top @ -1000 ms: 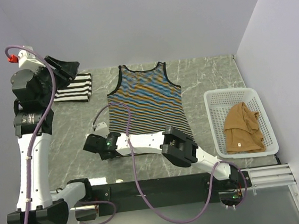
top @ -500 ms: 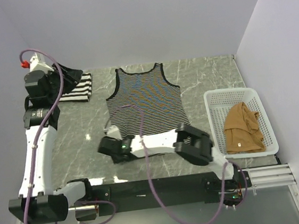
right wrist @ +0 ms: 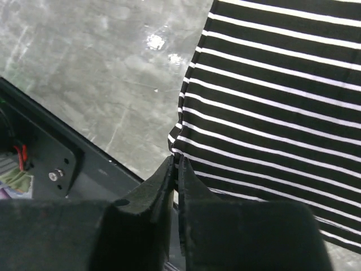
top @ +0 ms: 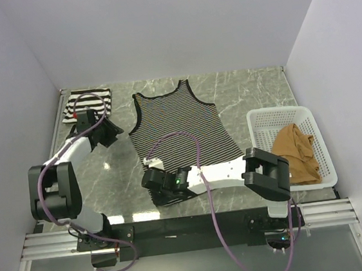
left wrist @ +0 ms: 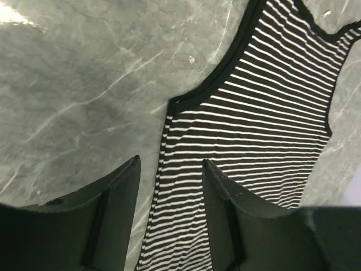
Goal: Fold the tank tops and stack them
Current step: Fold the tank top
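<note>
The thin-striped tank top (top: 180, 126) lies flat in the middle of the table. My right gripper (top: 154, 179) is at its near left hem corner. In the right wrist view that gripper (right wrist: 176, 162) is shut on the corner of the top (right wrist: 271, 96). My left gripper (top: 108, 131) is low beside the top's left side and open. In the left wrist view the gripper (left wrist: 171, 161) has the side edge of the top (left wrist: 265, 113) showing between its fingers, just below the armhole. The wide-striped tank top (top: 88, 104) lies folded at the back left. The tan tank top (top: 294, 153) sits crumpled in the basket.
A white lattice basket (top: 258, 118) stands at the right edge of the marble table (top: 248, 93). The black base rail (right wrist: 51, 152) runs along the near edge, just on the near side of my right gripper. Walls close off the back and both sides.
My left arm came down from high at the back left to the top's left side. The right gripper shifted right and nearer and shut on the hem corner; the top moved slightly.
</note>
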Available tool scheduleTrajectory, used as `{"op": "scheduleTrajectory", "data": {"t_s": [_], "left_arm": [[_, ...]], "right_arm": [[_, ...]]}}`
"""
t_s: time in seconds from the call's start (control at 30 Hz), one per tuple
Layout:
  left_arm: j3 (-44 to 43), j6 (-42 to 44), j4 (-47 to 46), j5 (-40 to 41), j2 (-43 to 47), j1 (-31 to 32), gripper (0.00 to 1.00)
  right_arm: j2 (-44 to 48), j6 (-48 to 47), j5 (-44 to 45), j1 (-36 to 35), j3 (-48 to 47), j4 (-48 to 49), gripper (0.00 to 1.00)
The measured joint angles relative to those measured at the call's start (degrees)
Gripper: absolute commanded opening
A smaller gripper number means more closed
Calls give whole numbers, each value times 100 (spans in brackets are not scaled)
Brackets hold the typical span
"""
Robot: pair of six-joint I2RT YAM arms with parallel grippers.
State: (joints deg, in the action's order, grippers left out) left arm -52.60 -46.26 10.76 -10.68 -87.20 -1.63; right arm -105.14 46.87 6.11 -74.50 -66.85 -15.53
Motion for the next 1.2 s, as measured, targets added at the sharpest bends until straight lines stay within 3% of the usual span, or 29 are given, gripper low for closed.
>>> {"op": "scheduleTrajectory", "data": {"t_s": [0.03, 0.13, 0.2, 0.53, 0.83, 1.2], "left_arm": [[0, 0, -33, 0, -76, 24, 51], [-122, 7, -142, 13, -372, 199, 51], [-264, 11, -173, 42, -592, 334, 48], [-807, 146, -122, 651, -1644, 774, 40], [-813, 162, -116, 828, -1670, 787, 40], [-813, 162, -111, 857, -1670, 787, 39]], "right_arm": [[0, 7, -13, -2, 0, 15, 25], [-13, 35, 15, -28, -83, -61, 39], [-13, 35, 76, -61, -175, -160, 41], [-24, 57, 564, -251, -435, -699, 37], [-767, 20, 933, -634, -1460, -1106, 37], [-1196, 61, 1386, -708, -1696, -1705, 37]]}}
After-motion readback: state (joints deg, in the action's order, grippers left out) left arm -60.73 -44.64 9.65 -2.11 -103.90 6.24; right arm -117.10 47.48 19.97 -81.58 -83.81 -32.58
